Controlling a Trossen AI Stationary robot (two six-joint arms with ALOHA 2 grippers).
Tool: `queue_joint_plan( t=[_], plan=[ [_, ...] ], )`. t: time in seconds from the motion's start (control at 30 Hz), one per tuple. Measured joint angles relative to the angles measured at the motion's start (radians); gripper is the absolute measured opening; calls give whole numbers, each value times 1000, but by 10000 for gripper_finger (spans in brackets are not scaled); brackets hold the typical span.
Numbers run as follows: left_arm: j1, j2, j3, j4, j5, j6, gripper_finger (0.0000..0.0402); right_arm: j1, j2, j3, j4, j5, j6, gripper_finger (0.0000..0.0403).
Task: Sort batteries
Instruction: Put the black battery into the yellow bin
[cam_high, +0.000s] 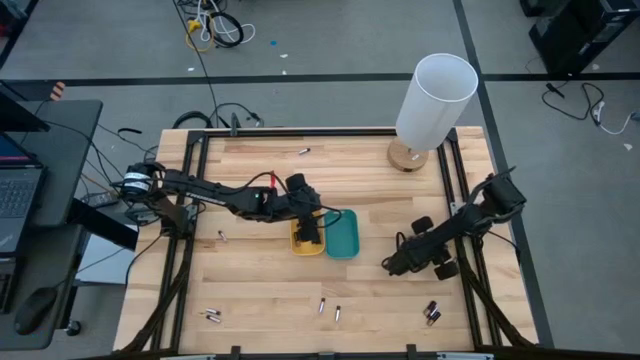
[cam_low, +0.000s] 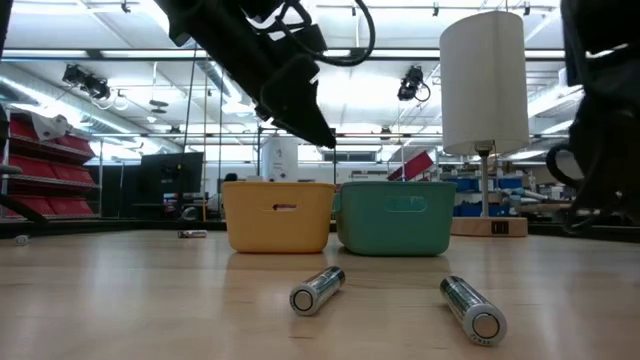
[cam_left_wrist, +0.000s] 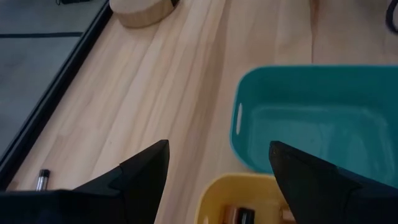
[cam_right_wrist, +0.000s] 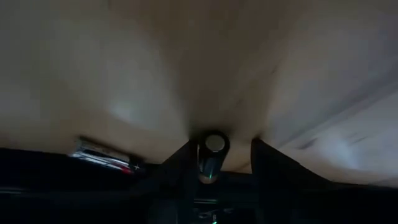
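From above, the left gripper (cam_high: 309, 232) hangs over the yellow tray (cam_high: 303, 243), its fingers apart and holding nothing. The teal tray (cam_high: 343, 234) sits just beside it, touching the yellow one. The right gripper (cam_high: 397, 263) is low at the desk's (cam_high: 260, 290) far right side, well apart from both trays. A white cylindrical lamp (cam_high: 432, 104) on a round wooden base stands behind it. The batteries (cam_high: 329, 309) lie scattered on the pale wood planks: a pair nearer the front edge than the left gripper, two more (cam_high: 432, 314) in front of the right gripper, others (cam_high: 212, 316) at the front left corner, one (cam_high: 222, 237) just left of the yellow tray and one (cam_high: 304, 151) far back.

At desk height, two silvery cylinders (cam_low: 318, 290) (smooth, with flat round ends) lie in the foreground, the second (cam_low: 471, 307) to the right; the trays are behind them, the left arm descending above the yellow one.

The left wrist view shows spread dark fingers (cam_left_wrist: 146, 171) above the yellow tray's rim, with small cells (cam_left_wrist: 239, 215) inside it, the empty-looking teal tray beyond, and one battery (cam_left_wrist: 42, 179) on the wood off to the side.

The right wrist view is dim: a round-ended cell (cam_right_wrist: 212, 155) stands between the right gripper's fingers (cam_right_wrist: 183, 163), which are not closed on it; another battery (cam_right_wrist: 102, 155) lies beside them.
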Motion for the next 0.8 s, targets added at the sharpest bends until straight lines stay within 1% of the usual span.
queue_joint_plan(
  t=[0.17,0.3,0.37,0.47,0.57,0.63,0.7,0.8],
  plan=[
    [0,0,0,-45,-1,0,291,25,-6,-48,22,14,0,136],
    [0,0,0,-62,-10,0,291,25,-3,-42,20,20,-1,120],
    [0,0,0,-65,-22,1,291,25,-2,-42,19,25,-3,103],
    [0,0,0,-65,-26,2,291,25,-1,-42,20,37,4,63],
    [0,-5,0,-77,-26,3,291,17,-2,-42,16,36,48,27],
    [0,-20,0,-100,-26,3,290,11,-10,-39,13,32,92,26],
    [0,-57,0,-159,-26,2,287,10,-27,-31,9,32,120,26],
    [-1,-121,0,-217,-26,-6,280,5,-83,-14,35,59,176,26]
  ],
)
